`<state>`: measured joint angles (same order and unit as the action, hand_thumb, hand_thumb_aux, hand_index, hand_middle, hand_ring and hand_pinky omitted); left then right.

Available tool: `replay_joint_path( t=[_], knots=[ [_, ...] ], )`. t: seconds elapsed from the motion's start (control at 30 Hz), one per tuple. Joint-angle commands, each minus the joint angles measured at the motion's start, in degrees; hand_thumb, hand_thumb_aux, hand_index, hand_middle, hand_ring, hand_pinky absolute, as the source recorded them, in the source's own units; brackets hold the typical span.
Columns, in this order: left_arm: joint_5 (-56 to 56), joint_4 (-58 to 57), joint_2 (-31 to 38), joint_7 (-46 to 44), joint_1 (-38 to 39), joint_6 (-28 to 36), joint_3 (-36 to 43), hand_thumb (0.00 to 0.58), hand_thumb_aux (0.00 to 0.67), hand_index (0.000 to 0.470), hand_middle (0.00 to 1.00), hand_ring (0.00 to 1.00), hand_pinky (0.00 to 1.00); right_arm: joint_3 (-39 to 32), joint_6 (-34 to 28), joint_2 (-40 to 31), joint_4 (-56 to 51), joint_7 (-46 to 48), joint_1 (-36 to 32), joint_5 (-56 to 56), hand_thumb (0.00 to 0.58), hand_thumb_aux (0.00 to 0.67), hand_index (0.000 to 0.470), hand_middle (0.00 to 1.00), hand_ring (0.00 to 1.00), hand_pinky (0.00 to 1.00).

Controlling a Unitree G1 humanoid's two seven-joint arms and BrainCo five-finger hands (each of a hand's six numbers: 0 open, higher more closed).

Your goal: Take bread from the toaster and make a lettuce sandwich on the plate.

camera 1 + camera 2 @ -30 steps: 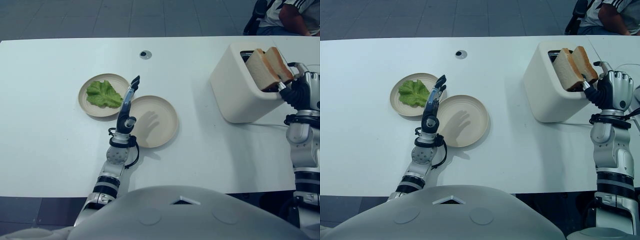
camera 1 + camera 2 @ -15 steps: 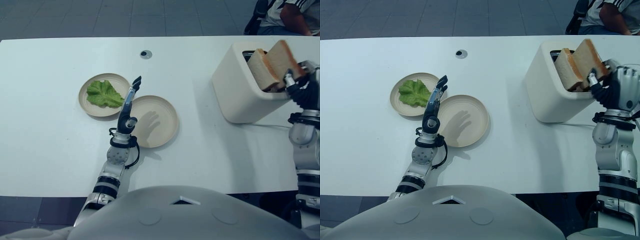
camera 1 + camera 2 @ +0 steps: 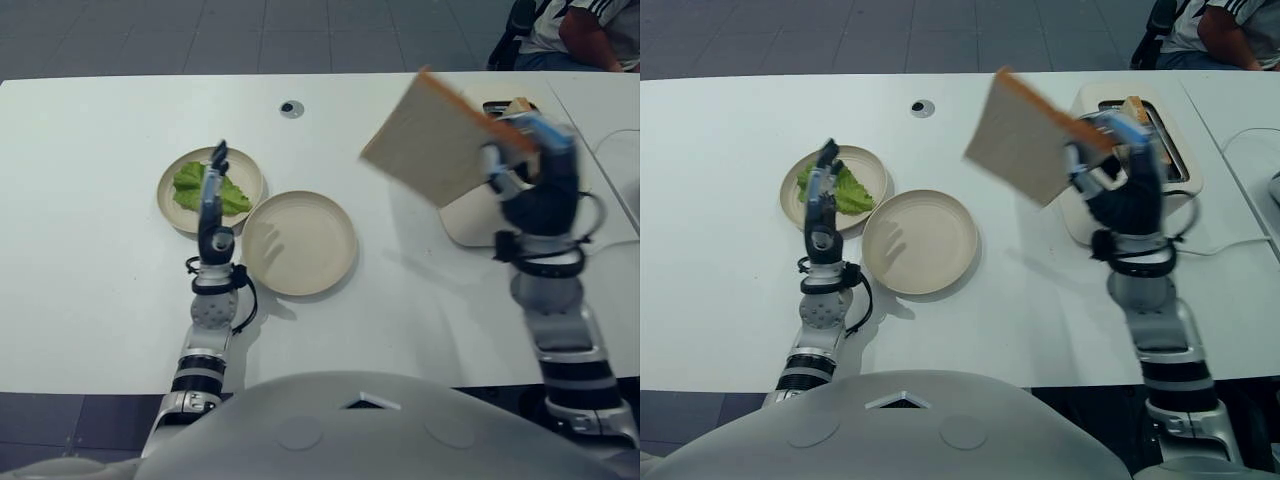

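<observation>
Bread slice, square and pale with brown crust [image 3: 425,150], held in air, tilted, by right hand [image 3: 535,175]; fingers clamped on its right edge. Slice hangs above white table [image 3: 90,250], at left side of cream boxy toaster [image 3: 1188,165]. Second slice [image 3: 1132,104] sits in toaster slot. Empty beige round plate [image 3: 300,243] near table middle. Left hand [image 3: 212,200] upright, fingers straight, holding nothing, over second beige plate [image 3: 252,170], which carries green lettuce leaf [image 3: 185,182].

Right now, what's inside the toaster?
One bread slice pokes its top edge out of a slot in the toaster. The right hand, gripping the lifted slice, covers the front of the slots, so the rest of the inside cannot be seen.
</observation>
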<state>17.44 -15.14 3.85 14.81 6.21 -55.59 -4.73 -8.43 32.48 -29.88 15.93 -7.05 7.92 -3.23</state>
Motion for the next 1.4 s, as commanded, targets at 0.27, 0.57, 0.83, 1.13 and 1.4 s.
replay_joint_path(
  t=[0.27, 0.57, 0.83, 1.13, 1.4],
  knots=[
    [25.3, 0.4, 13.8, 11.7, -3.8, 17.9, -6.4, 0.0, 0.0, 0.0, 0.0, 0.0, 0.0, -16.8, -4.8, 16.8, -33.3, 17.9, -10.8, -4.1, 0.58, 0.67, 0.47, 1.0, 1.0, 1.0],
    [33.3, -10.8, 22.8, 14.5, -8.3, 26.6, 2.7, 0.0, 0.0, 0.0, 0.0, 0.0, 0.0, -12.5, -4.4, 11.2, -24.5, 13.5, -8.2, -18.4, 0.58, 0.67, 0.47, 1.0, 1.0, 1.0],
    [37.4, -24.9, 29.8, 12.4, -16.5, 33.3, 12.8, 0.0, 0.0, 0.0, 0.0, 0.0, 0.0, -6.9, -9.4, 2.6, -15.5, 13.4, -5.1, -28.6, 0.58, 0.67, 0.47, 1.0, 1.0, 1.0],
    [36.0, -35.7, 30.0, 13.8, -23.6, 33.6, 21.5, 0.0, 0.0, 0.0, 0.0, 0.0, 0.0, -7.9, -10.5, 3.0, -15.5, 10.9, -6.9, -34.5, 0.0, 0.0, 0.0, 0.16, 0.16, 0.16],
    [34.2, -38.7, 29.9, 15.1, -25.8, 33.1, 25.5, 0.478, 0.389, 0.273, 0.0, 0.0, 0.0, -9.8, -10.0, 4.5, -16.4, 8.2, -8.9, -37.8, 0.023, 0.013, 0.009, 0.16, 0.16, 0.16]
  ],
)
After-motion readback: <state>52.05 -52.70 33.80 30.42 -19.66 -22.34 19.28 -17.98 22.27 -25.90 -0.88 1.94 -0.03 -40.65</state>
